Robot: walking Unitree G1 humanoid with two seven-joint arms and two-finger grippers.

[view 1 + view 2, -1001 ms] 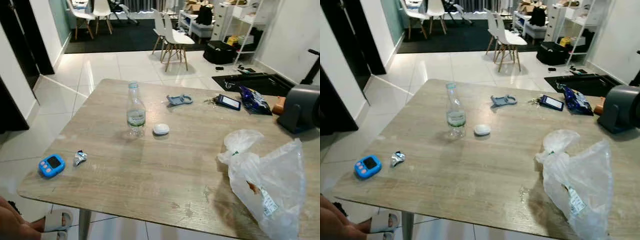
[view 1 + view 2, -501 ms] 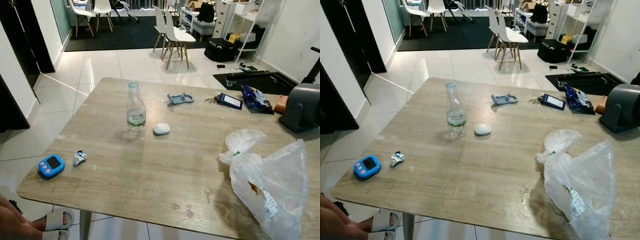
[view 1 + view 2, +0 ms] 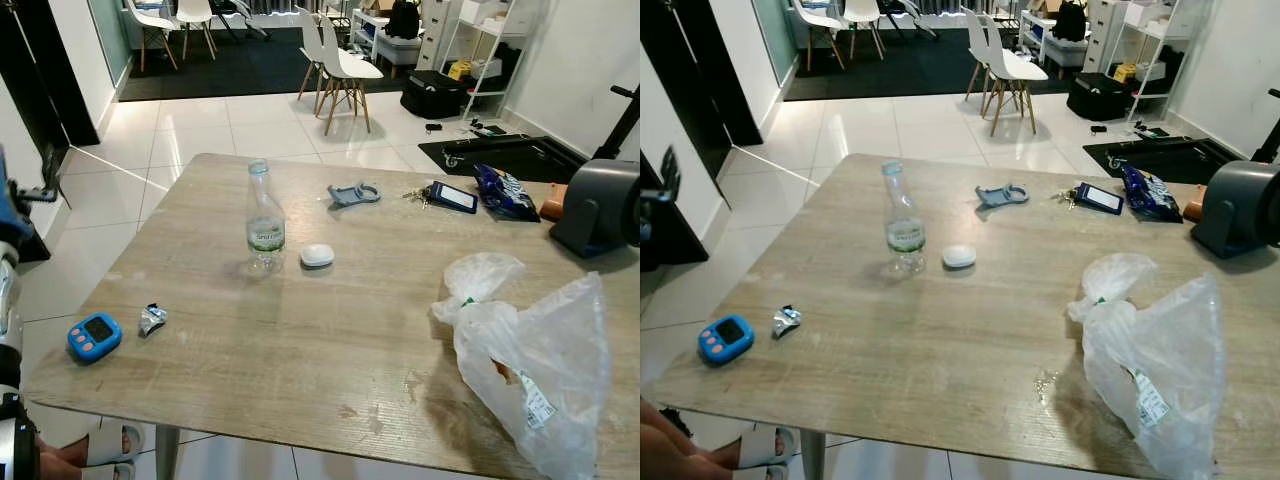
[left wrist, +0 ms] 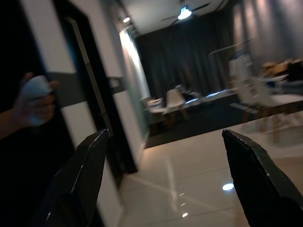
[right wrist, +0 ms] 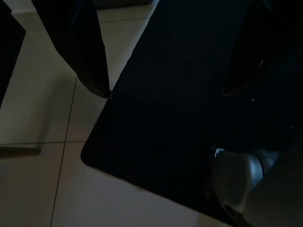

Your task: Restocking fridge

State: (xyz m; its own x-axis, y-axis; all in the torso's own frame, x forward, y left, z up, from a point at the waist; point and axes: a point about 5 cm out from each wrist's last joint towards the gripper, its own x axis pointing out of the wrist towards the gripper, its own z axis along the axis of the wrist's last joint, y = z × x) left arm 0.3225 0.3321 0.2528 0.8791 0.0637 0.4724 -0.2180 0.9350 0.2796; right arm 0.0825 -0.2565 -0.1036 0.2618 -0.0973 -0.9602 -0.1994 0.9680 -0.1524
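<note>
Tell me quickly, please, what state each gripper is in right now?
Left gripper: open, holding nothing, raised at the robot's left beside the table.
Right gripper: open, holding nothing, over the floor.

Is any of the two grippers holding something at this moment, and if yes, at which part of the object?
Nothing is held. The left gripper is open with only room behind it; the right gripper is open above the floor. The water bottle stands untouched on the table.

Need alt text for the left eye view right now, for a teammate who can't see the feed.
A clear water bottle stands upright on a wooden table, a small white case beside it. A crumpled plastic bag lies on the robot's right, a blue timer on its left, where the left arm rises.
</note>
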